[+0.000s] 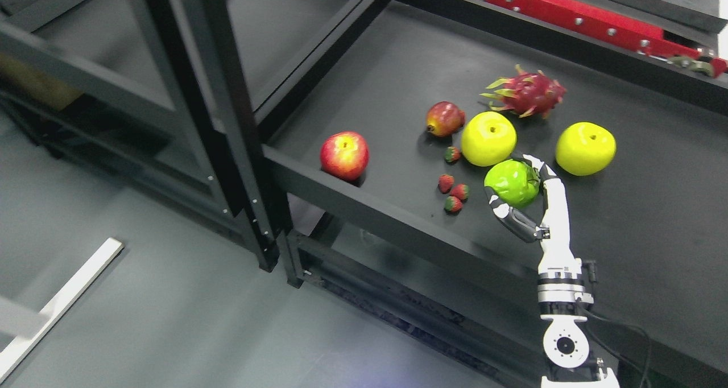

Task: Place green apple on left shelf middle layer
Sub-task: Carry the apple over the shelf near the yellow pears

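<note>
One right hand is holding the green apple up above the right shelf, just beside a yellow apple & strawberries, so it's needing a firm carry to the left shelf w/o nudging them.

Green apple partly hidden by the hand.
</note>
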### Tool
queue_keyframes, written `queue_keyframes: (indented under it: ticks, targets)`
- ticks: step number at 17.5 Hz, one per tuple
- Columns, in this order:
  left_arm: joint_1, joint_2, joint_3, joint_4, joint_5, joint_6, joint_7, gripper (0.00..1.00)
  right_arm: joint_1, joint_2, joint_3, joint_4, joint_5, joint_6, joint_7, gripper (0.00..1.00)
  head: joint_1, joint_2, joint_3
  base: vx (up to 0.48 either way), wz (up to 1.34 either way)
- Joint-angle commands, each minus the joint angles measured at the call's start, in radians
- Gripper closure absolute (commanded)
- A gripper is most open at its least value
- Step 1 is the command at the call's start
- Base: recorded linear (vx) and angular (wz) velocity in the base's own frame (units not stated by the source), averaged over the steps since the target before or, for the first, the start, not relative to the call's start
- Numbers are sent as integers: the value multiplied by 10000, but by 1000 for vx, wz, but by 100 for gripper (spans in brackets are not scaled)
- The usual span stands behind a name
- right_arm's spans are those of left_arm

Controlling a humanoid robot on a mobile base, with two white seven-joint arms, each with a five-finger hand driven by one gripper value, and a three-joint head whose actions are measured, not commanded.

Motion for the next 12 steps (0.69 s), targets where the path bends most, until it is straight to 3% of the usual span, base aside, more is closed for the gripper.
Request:
queue_keyframes:
  ticks: [1, 12]
  targets:
    - [92, 175, 0, 0, 0, -21, -4, 0, 12, 1, -260, 9, 1, 7, -44, 100, 0, 0, 0, 180, -462]
    - [92, 175, 0, 0, 0, -6, 12, 0, 27, 1, -275, 10, 1, 22, -29, 100, 0, -1, 0, 200, -274]
